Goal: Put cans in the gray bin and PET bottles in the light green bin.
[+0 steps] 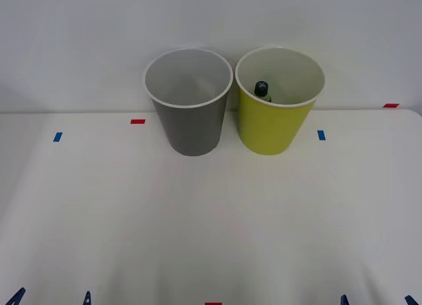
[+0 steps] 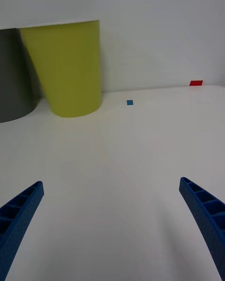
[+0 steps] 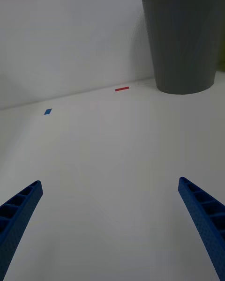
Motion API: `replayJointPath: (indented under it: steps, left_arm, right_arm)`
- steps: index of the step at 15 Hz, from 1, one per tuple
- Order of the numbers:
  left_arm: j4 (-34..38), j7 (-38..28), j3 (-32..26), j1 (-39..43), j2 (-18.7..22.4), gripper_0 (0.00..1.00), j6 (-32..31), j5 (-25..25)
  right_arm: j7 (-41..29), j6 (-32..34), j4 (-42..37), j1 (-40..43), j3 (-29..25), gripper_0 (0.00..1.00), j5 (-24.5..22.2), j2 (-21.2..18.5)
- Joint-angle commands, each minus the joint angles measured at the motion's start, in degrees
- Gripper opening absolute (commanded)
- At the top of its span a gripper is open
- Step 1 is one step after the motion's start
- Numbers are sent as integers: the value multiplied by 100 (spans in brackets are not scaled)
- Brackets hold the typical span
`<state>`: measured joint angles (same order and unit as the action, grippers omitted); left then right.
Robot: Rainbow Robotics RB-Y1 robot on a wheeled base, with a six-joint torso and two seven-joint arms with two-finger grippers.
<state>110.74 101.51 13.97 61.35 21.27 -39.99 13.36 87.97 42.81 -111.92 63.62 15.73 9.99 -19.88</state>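
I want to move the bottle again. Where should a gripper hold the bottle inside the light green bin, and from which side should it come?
Probably at the neck just under the black cap, coming straight down from above. The bottle stands deep inside the light green bin; the tall wall hides its body and blocks any sideways approach. Both the left gripper and the right gripper are open, back at the table's near edge.

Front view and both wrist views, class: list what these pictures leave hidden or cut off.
- PET bottle: front view, body hidden by the light green bin wall; cap visible.
- Gray bin bottom: front view, hidden by its own wall.
- Left gripper and right gripper: open, arms cut off at the frame edge.
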Motion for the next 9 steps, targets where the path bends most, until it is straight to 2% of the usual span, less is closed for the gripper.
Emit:
replayJointPath:
  steps: [1, 9]
  left_arm:
    - [0, 0, 0, 0, 0, 100, 0, 0]
    - [0, 0, 0, 0, 0, 100, 0, 0]
  right_arm:
    - [53, 0, -5, 28, 0, 100, -32, 1]
    - [53, 0, -5, 28, 0, 100, -32, 1]
